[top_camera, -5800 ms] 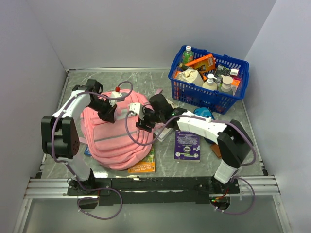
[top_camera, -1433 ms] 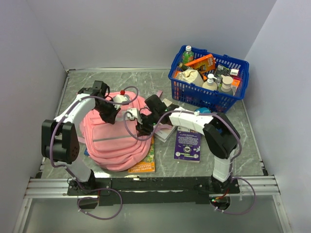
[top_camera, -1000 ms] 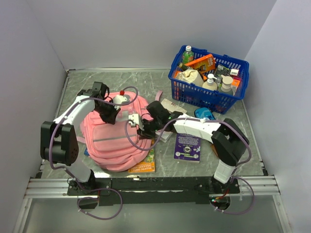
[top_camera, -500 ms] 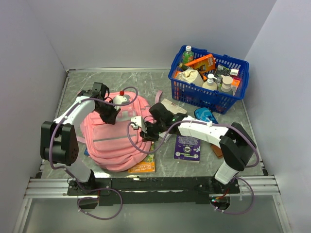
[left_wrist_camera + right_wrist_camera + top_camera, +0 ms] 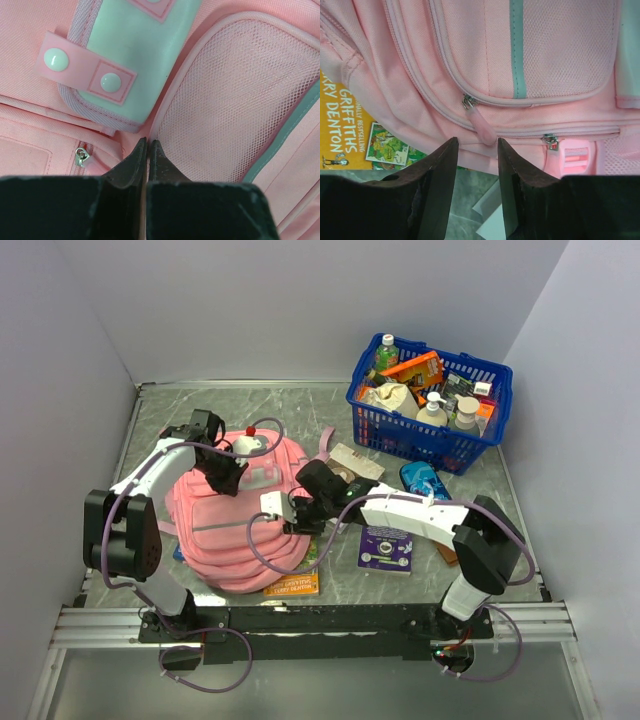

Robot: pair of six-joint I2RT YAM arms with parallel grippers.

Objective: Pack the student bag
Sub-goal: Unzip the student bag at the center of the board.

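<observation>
Bag [image 5: 235,530] is lying front-up left of the basket [image 5: 430,405], long axis near-to-far, bottle [image 5: 243,443] end pointing far. Left gripper [image 5: 146,142] is pressing closed against its mesh pocket [image 5: 230,100]; right gripper [image 5: 476,141] is hovering, jaws apart, at a zipper pull [image 5: 481,125].

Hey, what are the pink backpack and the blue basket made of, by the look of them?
Pink backpack: woven fabric, matte, with visible weave and stitched seams; one pocket is open mesh. Blue basket: apparently rigid moulded plastic, slightly glossy, with a lattice of slots in its wall.
</observation>
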